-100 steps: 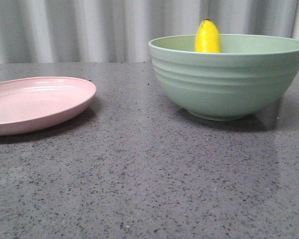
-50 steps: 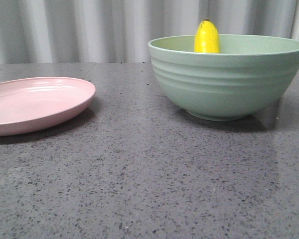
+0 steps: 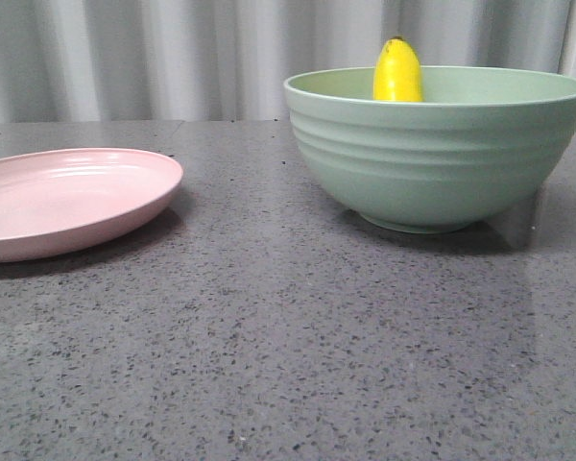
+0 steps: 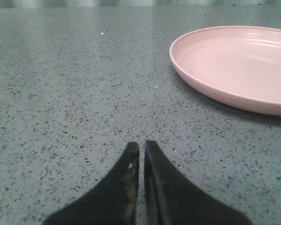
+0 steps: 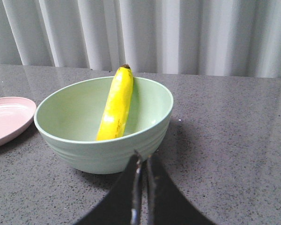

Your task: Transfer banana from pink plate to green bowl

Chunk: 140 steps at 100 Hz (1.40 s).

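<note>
The yellow banana (image 3: 398,72) leans inside the green bowl (image 3: 442,154), its dark tip above the far rim. In the right wrist view the banana (image 5: 116,105) rests against the wall of the bowl (image 5: 84,154). The pink plate (image 3: 67,197) lies bare at the left, and shows in the left wrist view (image 4: 234,61) and at the edge of the right wrist view (image 5: 7,117). My left gripper (image 4: 141,147) is shut and holds nothing, low over the table, short of the plate. My right gripper (image 5: 143,159) is shut and holds nothing, just in front of the bowl.
The speckled grey table (image 3: 288,346) carries only the plate and the bowl. A pale pleated curtain (image 3: 173,53) hangs behind its far edge. No arm shows in the front view.
The bowl and plate have shifted a trifle to the left in the front view. Nothing else has moved.
</note>
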Motion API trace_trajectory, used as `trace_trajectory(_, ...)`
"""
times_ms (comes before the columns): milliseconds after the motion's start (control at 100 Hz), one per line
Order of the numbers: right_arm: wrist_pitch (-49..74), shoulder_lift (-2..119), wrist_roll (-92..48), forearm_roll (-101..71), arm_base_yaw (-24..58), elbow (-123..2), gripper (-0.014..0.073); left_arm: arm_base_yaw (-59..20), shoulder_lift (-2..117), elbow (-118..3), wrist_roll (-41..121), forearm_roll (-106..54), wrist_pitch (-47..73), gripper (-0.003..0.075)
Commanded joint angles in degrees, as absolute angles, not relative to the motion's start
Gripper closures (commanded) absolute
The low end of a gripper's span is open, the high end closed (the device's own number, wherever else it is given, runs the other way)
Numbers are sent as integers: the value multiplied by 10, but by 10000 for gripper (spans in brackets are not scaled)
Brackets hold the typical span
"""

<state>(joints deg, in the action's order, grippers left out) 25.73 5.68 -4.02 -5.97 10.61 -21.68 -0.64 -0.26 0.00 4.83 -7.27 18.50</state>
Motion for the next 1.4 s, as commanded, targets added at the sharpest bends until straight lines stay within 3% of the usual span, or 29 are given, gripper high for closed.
trace_trajectory(0, 213, 63, -46, -55, 103, -231, 666, -6, -21, 15, 42, -76, 166, 739)
trace_trajectory(660, 198, 62, -46, -53, 84, -212, 666, -6, -21, 15, 42, -76, 166, 739)
trace_trajectory(880, 14, 62, -28, -50, -28, -106, 666, -6, -21, 15, 42, -76, 166, 739)
trace_trajectory(1060, -71, 55, 46, 18, -61, -16, 666, -6, -21, 15, 42, -76, 166, 739)
trace_trajectory(1170, -70, 21, 74, 38, -63, 24, 666, -6, -21, 15, 42, -76, 166, 739)
trace_trajectory(1390, 82, -17, 59, 39, -67, 23, 666, -6, -21, 15, 42, -76, 166, 739)
